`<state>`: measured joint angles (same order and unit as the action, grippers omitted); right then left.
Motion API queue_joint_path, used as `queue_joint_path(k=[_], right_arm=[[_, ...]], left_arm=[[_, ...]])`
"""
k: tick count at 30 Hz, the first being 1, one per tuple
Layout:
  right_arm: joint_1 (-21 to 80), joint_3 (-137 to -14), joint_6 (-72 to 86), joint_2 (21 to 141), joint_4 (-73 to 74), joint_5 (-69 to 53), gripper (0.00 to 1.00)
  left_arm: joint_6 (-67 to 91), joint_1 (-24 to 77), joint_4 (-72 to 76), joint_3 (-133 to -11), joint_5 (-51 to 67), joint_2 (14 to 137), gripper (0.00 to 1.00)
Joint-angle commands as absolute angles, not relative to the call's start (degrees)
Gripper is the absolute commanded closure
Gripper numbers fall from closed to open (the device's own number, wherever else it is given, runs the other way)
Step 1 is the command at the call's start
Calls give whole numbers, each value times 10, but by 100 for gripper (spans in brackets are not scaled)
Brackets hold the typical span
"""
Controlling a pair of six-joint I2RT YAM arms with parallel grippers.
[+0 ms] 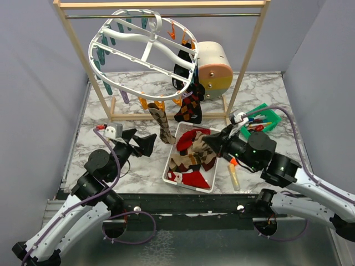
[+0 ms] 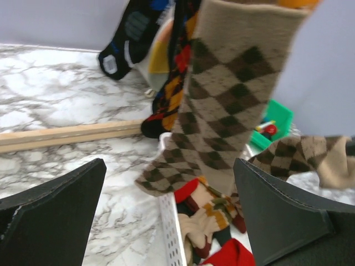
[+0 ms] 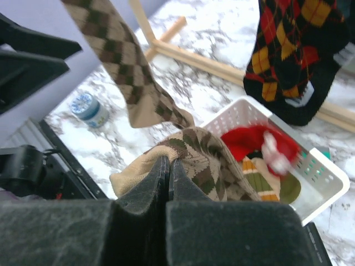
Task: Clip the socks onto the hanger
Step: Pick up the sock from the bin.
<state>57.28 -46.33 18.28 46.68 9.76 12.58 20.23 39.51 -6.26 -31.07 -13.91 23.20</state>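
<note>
Right gripper (image 3: pixel 168 165): pinched shut on tan argyle sock (image 3: pixel 202 160), over basket (image 3: pixel 238 109); hanger (image 1: pixel 145 47) lies far-left, overhead; left gripper (image 1: pixel 146 143): fully spread, empty.

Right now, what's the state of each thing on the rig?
left gripper: open, empty.
right gripper: shut on loose tan sock.
loose tan sock: pinched, over the basket.
hanger: hanging on the rod, tilted.
clipped tan sock: hanging from hanger.
red-black argyle sock: hanging from hanger.
basket: holds more socks.
</note>
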Motion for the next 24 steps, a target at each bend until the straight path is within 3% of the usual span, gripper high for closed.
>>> queue_joint_path(k=[1,10,18,24], right_arm=[[574,-499,145,418,142,84,100],[574,-500,165,369,55,-51,100],[574,-480,226,382,-119,-167,99],[574,-504,244,405,-159,-231,99]], left_arm=[[187,396,-67,-332,2,206,1],[205,396,90,-331,224,210,1],[192,397,169,-371,341,309,1],[165,397,176,-378,375,340,1]])
